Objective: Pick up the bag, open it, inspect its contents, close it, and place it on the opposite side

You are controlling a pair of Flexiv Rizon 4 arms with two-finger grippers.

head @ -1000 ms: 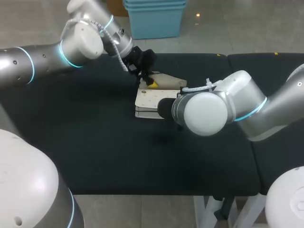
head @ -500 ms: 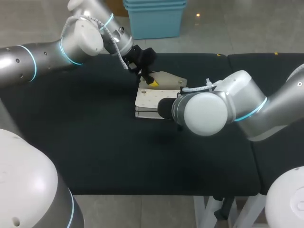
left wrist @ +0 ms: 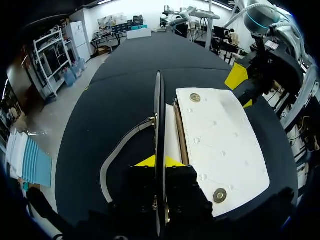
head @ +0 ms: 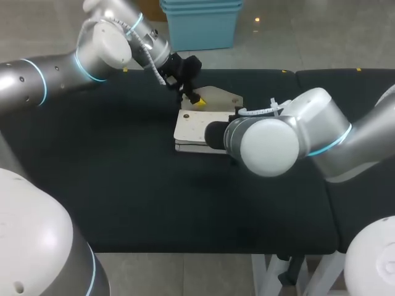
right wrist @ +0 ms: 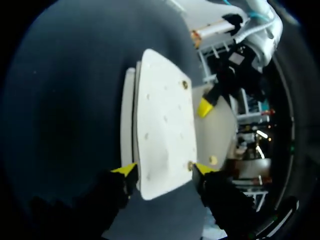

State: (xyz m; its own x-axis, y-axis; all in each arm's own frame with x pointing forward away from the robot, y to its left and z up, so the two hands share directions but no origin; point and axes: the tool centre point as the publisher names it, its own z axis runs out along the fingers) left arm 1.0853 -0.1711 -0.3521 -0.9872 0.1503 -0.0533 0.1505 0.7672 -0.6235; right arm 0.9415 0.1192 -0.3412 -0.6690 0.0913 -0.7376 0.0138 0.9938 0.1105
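A flat white bag (head: pixel 192 128) lies on the black table; it also shows in the wrist views as the bag (left wrist: pixel 220 135) and bag (right wrist: pixel 162 120). Its flap (head: pixel 221 98) stands lifted, seen edge-on as a thin dark line, the flap (left wrist: pixel 159 115), in the left wrist view. My left gripper (left wrist: pixel 160 162) is shut on that flap's edge, above the bag's far side (head: pixel 196 97). The strap (left wrist: pixel 117 155) trails beside it. My right gripper (right wrist: pixel 162 171) is open at the bag's near end, its fingertips (right wrist: pixel 127 171) apart on either side of it. In the head view my right wrist hides it.
The black table top (head: pixel 92 172) stretches wide to the left and in front of the bag. A seam (head: pixel 296 77) parts it from a second black section at the right. My right arm's big wrist joint (head: pixel 268 145) hangs over the bag's right edge.
My right gripper has opened from shut. My left gripper has drawn the flap a little higher and farther back. The bag itself has hardly shifted.
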